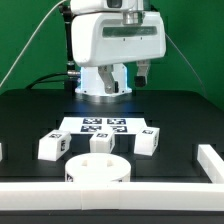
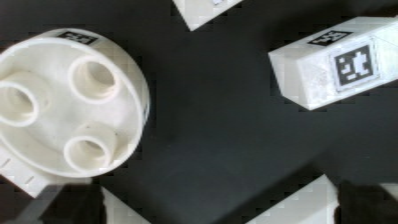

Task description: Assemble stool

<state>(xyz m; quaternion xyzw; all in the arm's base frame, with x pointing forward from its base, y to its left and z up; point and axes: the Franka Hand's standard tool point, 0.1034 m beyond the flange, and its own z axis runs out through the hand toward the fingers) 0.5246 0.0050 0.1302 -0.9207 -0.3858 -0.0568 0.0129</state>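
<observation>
Wrist view, item one: seat (image 2: 63,105), a round white disc lying flat on the black surface (image 2: 214,120) with three sockets (image 2: 86,152) facing up. In the exterior view it sits at the front (image 1: 98,170), near the rail (image 1: 110,196). Legs: three, loose, none socketed. In the exterior view the left leg (image 1: 52,147), middle leg (image 1: 101,143) and right leg (image 1: 147,140) stand in a row behind the seat. One leg (image 2: 338,70) lies tag-up in the wrist view, apart from the seat; which of the three it is I cannot tell. Marker board (image 1: 98,126): behind the row. Risks, judged: the legs are short and blocky, so a grip taken off-centre or across the corners could let one twist or slip. A misjudged descent could knock a leg aside or push the unpinned seat toward the rail. A leg brought in tilted would likely jam at a socket mouth. Hand (image 2: 205,205): fingers (image 2: 50,205) spread wide, nothing between them, touching no part. Arm (image 1: 115,40): raised over the near part of the surface, wrist turned downward, well above the parts.
</observation>
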